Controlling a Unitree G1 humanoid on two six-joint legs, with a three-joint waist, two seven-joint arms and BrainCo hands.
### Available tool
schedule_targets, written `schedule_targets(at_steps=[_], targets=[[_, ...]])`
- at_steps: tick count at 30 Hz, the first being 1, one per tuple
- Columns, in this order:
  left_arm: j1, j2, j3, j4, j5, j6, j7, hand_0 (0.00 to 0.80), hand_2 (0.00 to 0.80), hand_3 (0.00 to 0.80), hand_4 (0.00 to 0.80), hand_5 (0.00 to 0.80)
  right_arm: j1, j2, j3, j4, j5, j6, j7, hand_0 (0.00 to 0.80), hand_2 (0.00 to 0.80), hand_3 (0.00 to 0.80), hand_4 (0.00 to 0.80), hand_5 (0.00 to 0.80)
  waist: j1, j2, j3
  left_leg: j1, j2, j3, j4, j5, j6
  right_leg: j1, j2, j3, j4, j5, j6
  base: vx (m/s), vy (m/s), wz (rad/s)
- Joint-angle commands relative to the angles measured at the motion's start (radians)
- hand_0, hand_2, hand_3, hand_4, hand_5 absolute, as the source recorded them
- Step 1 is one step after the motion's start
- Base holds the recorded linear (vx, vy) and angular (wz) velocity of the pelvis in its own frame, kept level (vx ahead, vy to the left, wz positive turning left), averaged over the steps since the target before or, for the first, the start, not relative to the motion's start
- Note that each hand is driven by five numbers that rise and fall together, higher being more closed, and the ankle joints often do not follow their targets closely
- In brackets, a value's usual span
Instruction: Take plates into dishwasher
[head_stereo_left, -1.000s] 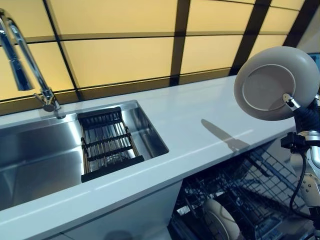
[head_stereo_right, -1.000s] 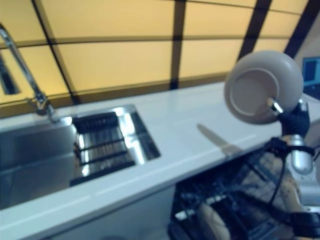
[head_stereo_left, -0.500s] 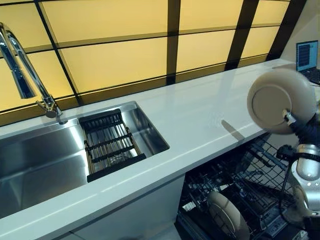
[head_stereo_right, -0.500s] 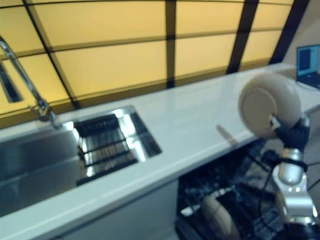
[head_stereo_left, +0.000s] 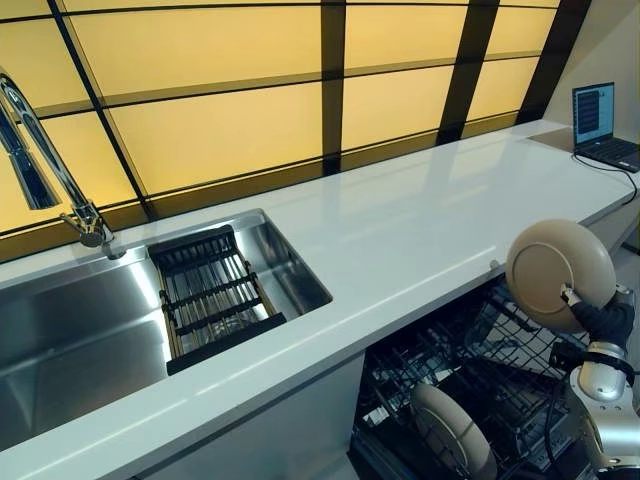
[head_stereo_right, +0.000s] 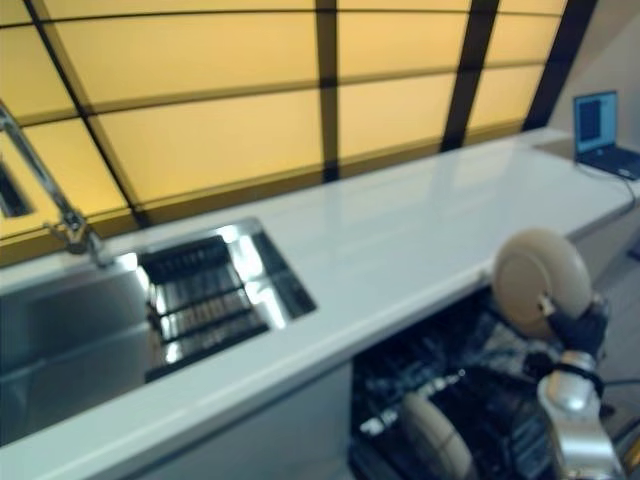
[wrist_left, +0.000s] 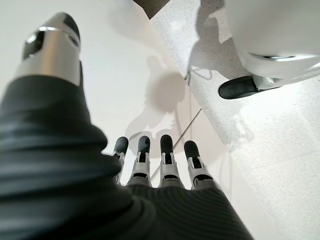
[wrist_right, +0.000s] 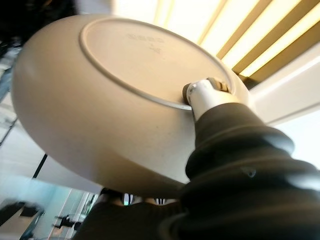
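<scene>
A beige plate (head_stereo_left: 555, 270) is held on edge with its underside towards me, just off the counter's front edge at the right. My right hand (head_stereo_left: 608, 322) is shut on its rim, the thumb (wrist_right: 205, 95) pressing on the plate's (wrist_right: 100, 110) foot ring. Below it the open dishwasher's dark wire rack (head_stereo_left: 500, 360) is pulled out, and a second beige plate (head_stereo_left: 452, 432) stands upright in it. My left hand (wrist_left: 160, 165) shows only in the left wrist view, fingers straight and holding nothing, over a pale floor.
The white counter (head_stereo_left: 420, 230) runs from left to right. A steel sink (head_stereo_left: 80, 320) with a black drying rack (head_stereo_left: 210, 295) and a tall faucet (head_stereo_left: 50, 150) sits at the left. A laptop (head_stereo_left: 600, 120) stands at the counter's far right end.
My right hand has carried the plate down from above the counter to below its edge, over the dishwasher rack. The camera has also shifted, bringing the laptop into view.
</scene>
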Motion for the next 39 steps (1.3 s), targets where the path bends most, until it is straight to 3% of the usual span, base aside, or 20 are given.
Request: schedule_targets(at_steps=[1, 14, 39], targets=[[-0.023, 0.055, 0.016, 0.031, 0.010, -0.026, 0.013, 0.000, 0.000, 0.000, 0.000, 0.000, -0.004, -0.015, -0.083, -0.013, -0.055, -0.054, -0.022, 0.800, 0.800, 0.800, 0.800, 0.800, -0.019, -0.066, -0.035, -0.120, -0.050, 0.018, -0.008, 0.086, 0.037, 0.035, 0.056, -0.049, 0.071, -0.111, -0.075, 0.000, 0.000, 0.00], [-0.006, 0.072, 0.067, 0.029, 0.027, -0.024, 0.005, 0.000, 0.000, 0.000, 0.000, 0.000, 0.045, -0.056, -0.106, 0.029, -0.078, -0.038, 0.087, 0.800, 0.800, 0.800, 0.800, 0.800, -0.050, -0.080, -0.047, -0.111, -0.054, 0.039, -0.031, 0.079, 0.043, 0.003, 0.064, -0.011, 0.069, -0.093, -0.064, 0.001, -0.001, -0.07], [-0.018, 0.067, 0.010, -0.026, 0.107, 0.014, -0.016, 0.000, 0.000, 0.000, 0.000, 0.000, -0.031, -0.061, 0.084, 0.148, -0.347, 0.015, 0.091, 0.800, 0.800, 0.800, 0.800, 0.800, 0.002, -0.056, -0.035, -0.101, -0.062, -0.001, -0.030, 0.077, 0.043, 0.010, 0.057, -0.066, 0.079, -0.102, -0.069, 0.003, -0.004, 0.01]])
